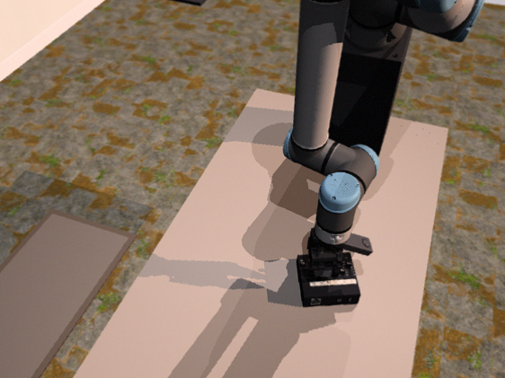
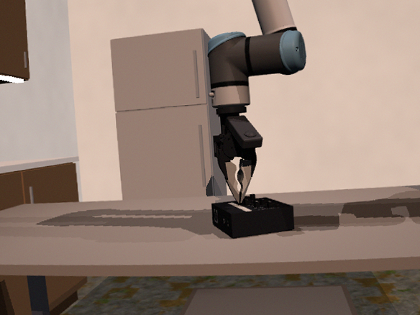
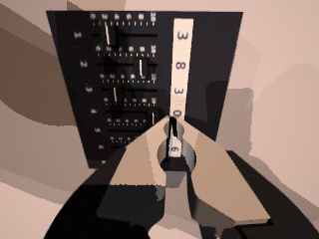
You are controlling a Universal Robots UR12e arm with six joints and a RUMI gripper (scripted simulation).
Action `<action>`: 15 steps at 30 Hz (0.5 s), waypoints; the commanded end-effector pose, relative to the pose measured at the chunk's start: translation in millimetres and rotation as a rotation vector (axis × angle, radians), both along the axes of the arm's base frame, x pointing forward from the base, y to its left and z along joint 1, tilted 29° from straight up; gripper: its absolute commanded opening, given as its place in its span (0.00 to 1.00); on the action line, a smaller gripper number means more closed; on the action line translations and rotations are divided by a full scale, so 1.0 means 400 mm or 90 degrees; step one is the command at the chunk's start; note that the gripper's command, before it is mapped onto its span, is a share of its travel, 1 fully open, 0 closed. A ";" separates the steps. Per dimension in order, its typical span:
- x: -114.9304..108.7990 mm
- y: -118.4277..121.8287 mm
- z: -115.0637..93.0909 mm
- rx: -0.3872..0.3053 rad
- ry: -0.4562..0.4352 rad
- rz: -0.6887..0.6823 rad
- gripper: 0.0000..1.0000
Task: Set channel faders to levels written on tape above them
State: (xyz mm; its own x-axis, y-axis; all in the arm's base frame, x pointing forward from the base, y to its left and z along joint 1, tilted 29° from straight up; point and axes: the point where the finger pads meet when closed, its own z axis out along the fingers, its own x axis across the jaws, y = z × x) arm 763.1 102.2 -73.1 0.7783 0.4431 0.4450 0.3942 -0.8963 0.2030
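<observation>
The black lighting desk (image 1: 329, 285) sits on the tan table, and also shows in the exterior view (image 2: 253, 216) and the wrist view (image 3: 145, 85). A white tape strip (image 3: 180, 70) along its edge reads 3, 8, 3, 0, with a 6 lower down between my fingers. Fader caps stand at different places in their slots: row 1 (image 3: 108, 34), row 2 (image 3: 142, 67), row 3 (image 3: 115, 95), row 4 (image 3: 153, 118). My gripper (image 3: 170, 118) (image 2: 240, 199) is shut with its tips together, pointing straight down at the desk's tape end. The lowest rows are partly hidden by my fingers.
The arm's dark pedestal (image 1: 364, 95) stands at the table's far end. A fridge (image 2: 162, 114) stands behind the table, with cabinets at the left. A brown mat (image 1: 44, 292) lies on the floor beside the table.
</observation>
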 end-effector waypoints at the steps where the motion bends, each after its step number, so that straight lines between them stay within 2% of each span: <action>1: -0.001 -0.001 0.001 0.000 -0.001 0.000 0.00; 15: -0.007 -0.004 -0.003 0.000 -0.001 0.000 0.00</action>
